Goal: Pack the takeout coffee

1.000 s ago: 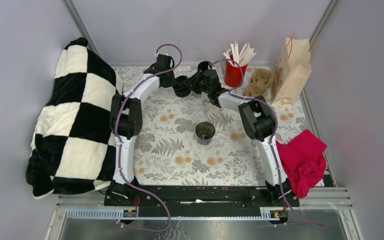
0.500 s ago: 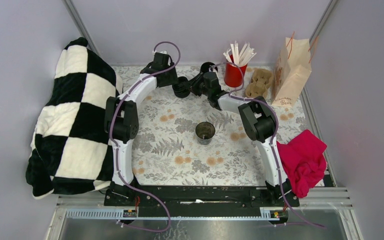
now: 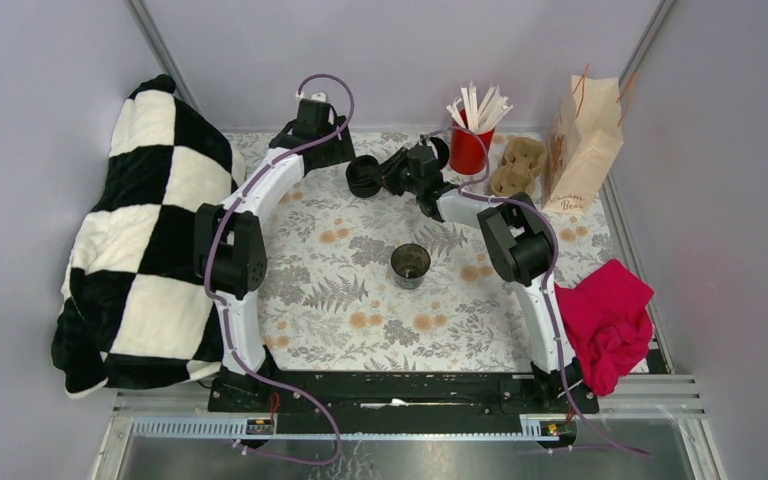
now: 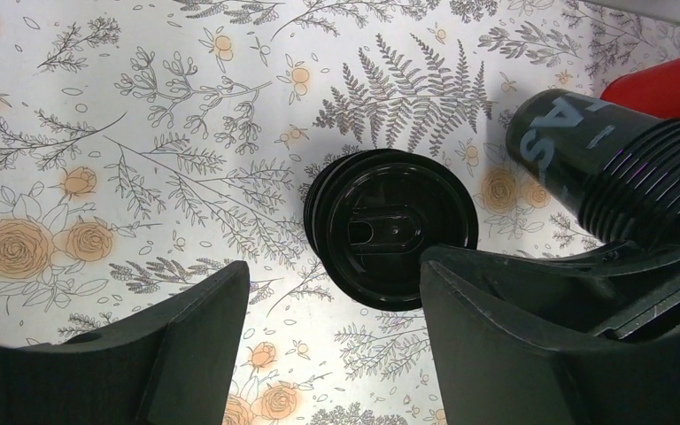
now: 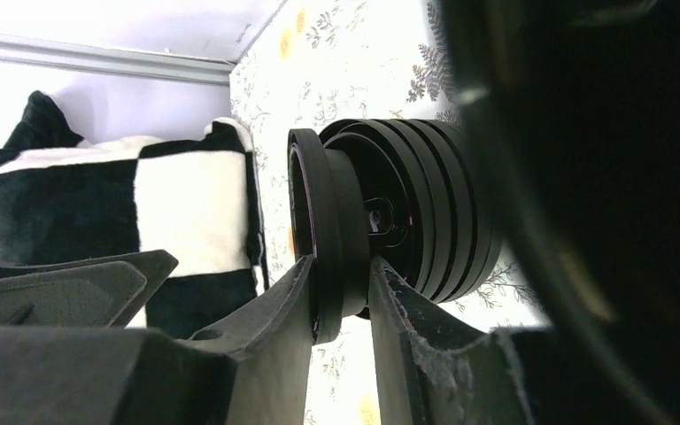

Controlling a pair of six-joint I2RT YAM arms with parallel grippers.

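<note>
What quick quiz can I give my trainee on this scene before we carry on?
1. True or false: the left hand is gripping the stack of lids.
2. What does the right hand pinch? A) a black lid B) a white stick C) a red cloth
3. Fill in: the paper bag stands at the far ____ corner of the table.
Key: 1 false, its fingers are spread apart; 2 A; 3 right.
</note>
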